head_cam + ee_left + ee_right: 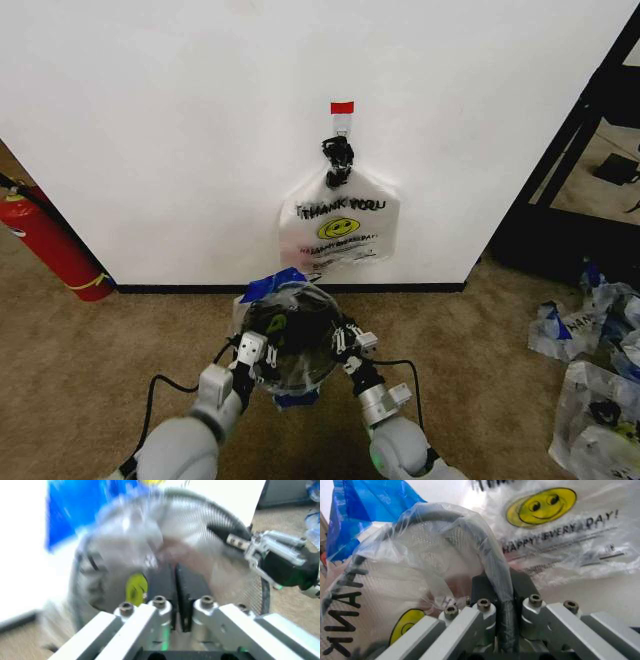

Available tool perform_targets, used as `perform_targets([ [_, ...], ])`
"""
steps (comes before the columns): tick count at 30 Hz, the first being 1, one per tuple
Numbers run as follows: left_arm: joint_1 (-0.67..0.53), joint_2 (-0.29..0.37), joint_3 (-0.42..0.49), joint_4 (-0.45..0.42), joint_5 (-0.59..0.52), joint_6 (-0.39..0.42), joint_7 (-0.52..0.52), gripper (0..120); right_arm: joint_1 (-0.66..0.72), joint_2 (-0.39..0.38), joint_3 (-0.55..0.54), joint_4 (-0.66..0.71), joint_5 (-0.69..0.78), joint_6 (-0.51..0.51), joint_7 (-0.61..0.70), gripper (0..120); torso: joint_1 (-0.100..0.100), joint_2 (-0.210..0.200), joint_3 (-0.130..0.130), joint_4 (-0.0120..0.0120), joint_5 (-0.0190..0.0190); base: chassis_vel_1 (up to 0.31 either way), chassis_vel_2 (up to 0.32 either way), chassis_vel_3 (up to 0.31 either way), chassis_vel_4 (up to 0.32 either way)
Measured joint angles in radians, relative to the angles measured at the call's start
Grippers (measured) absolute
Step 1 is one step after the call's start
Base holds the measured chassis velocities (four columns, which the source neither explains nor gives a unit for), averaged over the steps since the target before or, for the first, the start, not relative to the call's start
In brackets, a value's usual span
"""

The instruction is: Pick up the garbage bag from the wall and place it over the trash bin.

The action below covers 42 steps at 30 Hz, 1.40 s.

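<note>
The garbage bag point(285, 305), thin and see-through with a blue handle patch, is draped over the black wire-mesh trash bin point(300, 372), which stands on the carpet in front of the white wall point(180, 130). My left gripper point(250, 352) is at the bin's left rim, its fingers point(162, 585) slightly apart on the bag film point(135, 543). At the right rim my right gripper point(346, 341) is shut on the bag-covered rim point(492, 560), which runs between its fingers point(482, 588). The right gripper point(250, 545) also shows across the bin in the left wrist view.
A whitish bundle of same-print bags point(340, 230) hangs by a black knot from a clear hook under red tape point(342, 107). A red fire extinguisher point(50, 245) leans at the left. Loose plastic bags point(595, 335) lie at the right near a black frame point(565, 150).
</note>
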Motion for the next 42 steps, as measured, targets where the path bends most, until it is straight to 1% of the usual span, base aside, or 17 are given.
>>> perform_targets([
  [4,-0.029,0.021,-0.025,0.090,0.184,-0.098,0.023,25,-0.007,-0.020,0.001,0.010,0.010,-0.010,0.003,0,0.000,0.000,0.000,-0.0003,-0.0004,0.000,0.000,0.000,0.000],
  [5,-0.033,0.021,-0.026,0.097,0.193,-0.102,0.024,26,-0.007,-0.021,0.001,0.011,0.011,-0.010,0.003,0,0.000,0.000,0.000,-0.0003,-0.0004,0.000,0.000,0.000,0.000],
  [7,-0.049,0.023,-0.029,0.124,0.221,-0.116,0.025,35,-0.013,-0.029,0.001,0.020,0.012,-0.010,0.000,0,0.000,0.000,0.000,-0.0003,0.0000,0.000,0.000,0.000,0.000],
  [8,-0.049,0.023,-0.029,0.124,0.221,-0.116,0.025,35,-0.013,-0.029,0.001,0.020,0.012,-0.010,0.000,0,0.000,0.000,0.000,-0.0003,0.0000,0.000,0.000,0.000,0.000],
  [10,-0.069,0.023,-0.027,0.142,0.235,-0.118,0.027,45,-0.022,-0.042,0.002,0.032,0.012,-0.010,-0.011,0,0.000,0.000,0.000,-0.0002,-0.0001,0.000,0.000,0.000,0.000],
  [11,-0.071,0.023,-0.026,0.143,0.235,-0.118,0.027,47,-0.023,-0.044,0.002,0.034,0.012,-0.010,-0.013,0,0.000,0.000,0.000,-0.0003,0.0000,0.000,0.000,0.000,0.000],
  [12,-0.086,0.020,-0.020,0.153,0.241,-0.117,0.029,54,-0.026,-0.051,0.002,0.039,0.012,-0.009,-0.022,0,0.000,0.000,0.000,-0.0003,0.0000,0.000,0.000,0.000,0.000],
  [14,-0.100,0.018,-0.016,0.160,0.243,-0.116,0.029,62,-0.028,-0.058,0.002,0.044,0.012,-0.007,-0.028,0,0.000,0.000,0.000,-0.0002,-0.0001,0.000,0.000,0.000,0.000],
  [15,-0.100,0.018,-0.016,0.160,0.243,-0.116,0.029,62,-0.028,-0.058,0.002,0.044,0.012,-0.007,-0.028,0,0.000,0.000,0.000,-0.0002,-0.0001,0.000,0.000,0.000,0.000],
  [18,-0.120,0.015,-0.012,0.166,0.237,-0.113,0.024,75,-0.032,-0.067,0.003,0.046,0.004,0.002,-0.046,0,0.000,0.000,0.000,-0.0002,0.0000,0.000,0.000,0.000,0.000],
  [19,-0.123,0.015,-0.012,0.166,0.234,-0.112,0.024,77,-0.032,-0.068,0.003,0.046,0.002,0.003,-0.050,0,0.000,0.000,0.000,-0.0002,0.0000,0.000,0.000,0.000,0.000],
  [20,-0.134,0.019,-0.012,0.159,0.212,-0.104,0.021,90,-0.032,-0.073,0.004,0.036,-0.011,0.013,-0.069,0,0.000,0.000,0.000,0.0000,-0.0001,0.000,0.000,0.000,0.000],
  [22,-0.141,0.022,-0.012,0.153,0.197,-0.097,0.019,93,-0.029,-0.074,0.004,0.028,-0.017,0.016,-0.077,0,0.000,0.000,0.000,-0.0001,0.0000,0.000,0.000,0.000,0.000],
  [32,-0.183,0.032,-0.010,0.162,0.155,-0.088,0.013,90,-0.019,-0.079,0.006,0.008,-0.033,0.028,-0.092,0,0.000,0.000,0.000,-0.0001,0.0000,0.000,0.000,0.000,0.000],
  [37,-0.256,0.029,0.002,0.186,0.085,-0.086,-0.024,71,-0.023,-0.087,0.008,0.004,-0.040,0.031,-0.110,0,0.000,0.000,0.000,-0.0004,0.0000,0.000,0.000,0.000,0.000],
  [39,-0.263,0.029,0.004,0.191,0.082,-0.086,-0.024,68,-0.023,-0.087,0.008,0.004,-0.040,0.031,-0.113,0,0.000,0.000,0.000,-0.0004,0.0000,0.000,0.000,0.000,0.000],
  [42,-0.302,0.024,0.019,0.237,0.067,-0.086,-0.023,54,-0.028,-0.088,0.010,0.008,-0.023,0.039,-0.151,0,0.000,0.000,0.000,-0.0004,0.0000,0.000,0.000,0.000,0.000],
])
